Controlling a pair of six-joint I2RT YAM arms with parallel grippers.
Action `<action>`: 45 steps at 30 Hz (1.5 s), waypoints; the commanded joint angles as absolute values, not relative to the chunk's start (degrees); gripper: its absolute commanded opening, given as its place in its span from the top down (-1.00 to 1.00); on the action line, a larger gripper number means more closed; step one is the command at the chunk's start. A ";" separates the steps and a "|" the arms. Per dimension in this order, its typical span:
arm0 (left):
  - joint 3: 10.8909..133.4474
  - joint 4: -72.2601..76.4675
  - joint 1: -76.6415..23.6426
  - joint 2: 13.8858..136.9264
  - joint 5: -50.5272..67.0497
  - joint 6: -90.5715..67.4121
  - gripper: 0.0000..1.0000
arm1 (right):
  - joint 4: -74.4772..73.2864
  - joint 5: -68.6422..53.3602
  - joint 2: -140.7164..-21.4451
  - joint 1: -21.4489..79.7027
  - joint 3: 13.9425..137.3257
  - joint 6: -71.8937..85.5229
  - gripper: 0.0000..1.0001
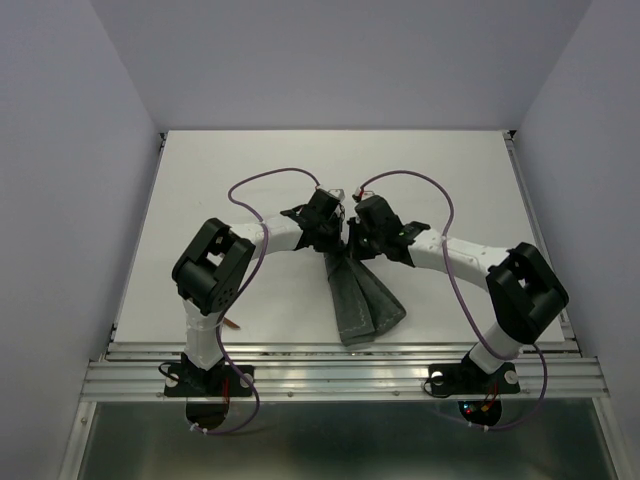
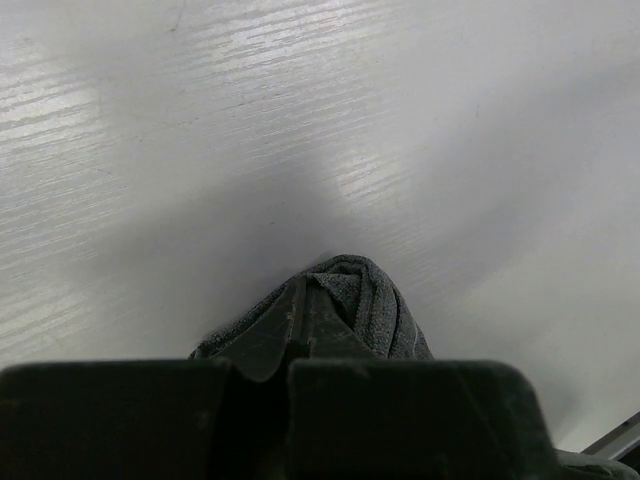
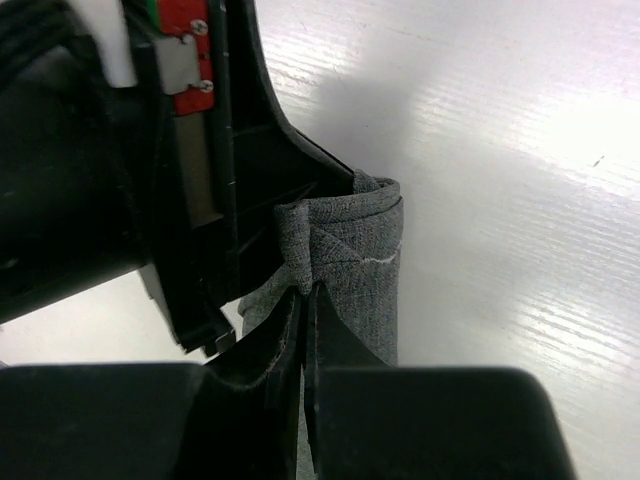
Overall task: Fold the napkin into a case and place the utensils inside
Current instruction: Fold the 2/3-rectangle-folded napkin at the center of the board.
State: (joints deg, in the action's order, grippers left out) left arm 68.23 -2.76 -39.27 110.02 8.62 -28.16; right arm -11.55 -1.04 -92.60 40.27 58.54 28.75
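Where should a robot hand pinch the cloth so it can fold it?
Probably at a loose bottom corner of the napkin, coming in from the side. Its top is bunched up and pinched by the left gripper and the right gripper. Only the lower end is free, and it spreads wide and thin toward the front edge of the table.

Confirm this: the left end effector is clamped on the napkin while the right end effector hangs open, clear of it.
Wrong about the right end effector: it is shut on the napkin too, as the right wrist view shows. The left end effector is clamped on it, as stated.
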 commanded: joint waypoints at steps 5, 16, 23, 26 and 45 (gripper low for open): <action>67.32 -5.18 -39.73 111.45 8.70 -28.04 1.00 | -10.81 -1.15 -98.34 41.57 61.61 31.81 0.99; 67.67 -5.62 -39.81 108.81 9.31 -28.56 1.00 | -14.06 3.34 -103.97 41.57 63.46 35.42 0.99; 70.48 -8.08 -39.55 104.78 9.93 -28.74 1.00 | -14.06 5.53 -106.35 41.57 62.67 37.09 0.99; 71.89 -9.67 -39.29 102.84 9.76 -28.65 1.00 | -14.15 6.50 -106.08 41.57 62.23 37.62 0.99; 50.02 6.23 -43.06 87.80 21.53 -40.95 1.00 | -14.15 7.03 -103.54 41.04 62.75 38.06 0.99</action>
State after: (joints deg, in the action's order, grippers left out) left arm 53.87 -1.15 -40.77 89.89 17.06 -35.92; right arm -13.04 4.47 -103.42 40.97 62.33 37.60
